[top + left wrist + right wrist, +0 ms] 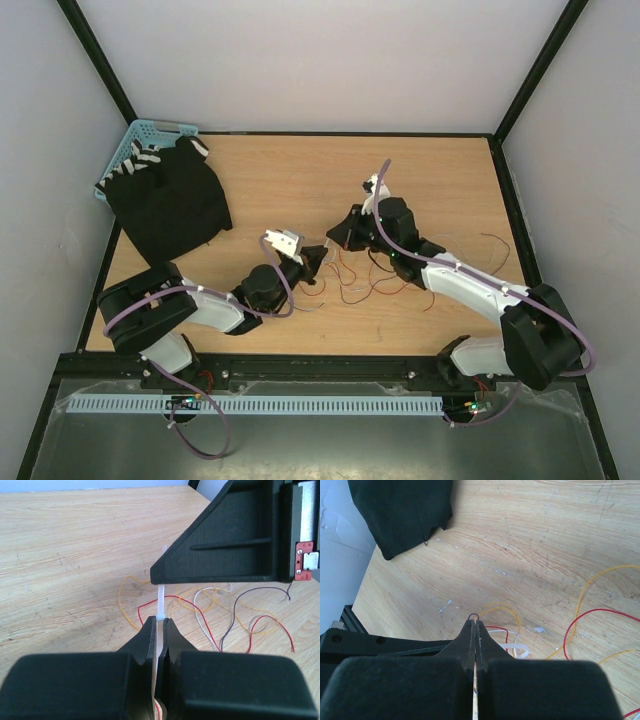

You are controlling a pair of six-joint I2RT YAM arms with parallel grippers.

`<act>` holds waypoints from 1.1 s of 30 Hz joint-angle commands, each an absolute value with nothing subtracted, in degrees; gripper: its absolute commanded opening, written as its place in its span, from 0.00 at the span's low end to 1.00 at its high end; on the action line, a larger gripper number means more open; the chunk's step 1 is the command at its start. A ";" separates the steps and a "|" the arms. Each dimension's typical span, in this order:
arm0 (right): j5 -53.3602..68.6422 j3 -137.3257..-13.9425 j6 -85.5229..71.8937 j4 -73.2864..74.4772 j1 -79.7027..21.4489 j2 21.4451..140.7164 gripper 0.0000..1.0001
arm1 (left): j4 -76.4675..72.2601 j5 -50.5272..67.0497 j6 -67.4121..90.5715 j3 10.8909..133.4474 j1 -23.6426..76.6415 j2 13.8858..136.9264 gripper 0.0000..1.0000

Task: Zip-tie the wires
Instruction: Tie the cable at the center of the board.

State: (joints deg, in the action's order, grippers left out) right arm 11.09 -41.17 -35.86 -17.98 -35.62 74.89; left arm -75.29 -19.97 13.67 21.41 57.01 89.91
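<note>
A black cloth [170, 205] lies at the table's [420, 170] 10 o'clock in the top view. Near centre, the left gripper [312, 262] is clamped narrow on 1 white zip tie [160, 600], the wires [215, 607] sprawling loose on the wood at its 3 to 5 o'clock. The right gripper [335, 238], at its 1 o'clock, is pressed fully together; whether it pinches anything I cannot tell.

The left arm [200, 305] reaches low from the near left corner of the bench [300, 170] toward its middle, with the left wrist [268, 285] angled right. The left jaws are clamped on a white tie [160, 600]. The right arm [470, 285] comes in from the near right corner, right wrist [395, 225] turned left. The right jaws are pressed together, their tip just beside the left jaws.
</note>
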 commanded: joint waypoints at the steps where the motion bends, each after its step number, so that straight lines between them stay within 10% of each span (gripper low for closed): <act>1: 9.03 -44.81 -34.72 -20.81 -33.51 72.86 0.00 | -74.80 -19.39 15.69 20.72 57.91 90.85 0.00; 33: 10.36 -56.68 -32.50 -18.90 -29.32 70.55 0.00 | -73.07 -24.80 10.02 19.26 57.93 89.19 0.00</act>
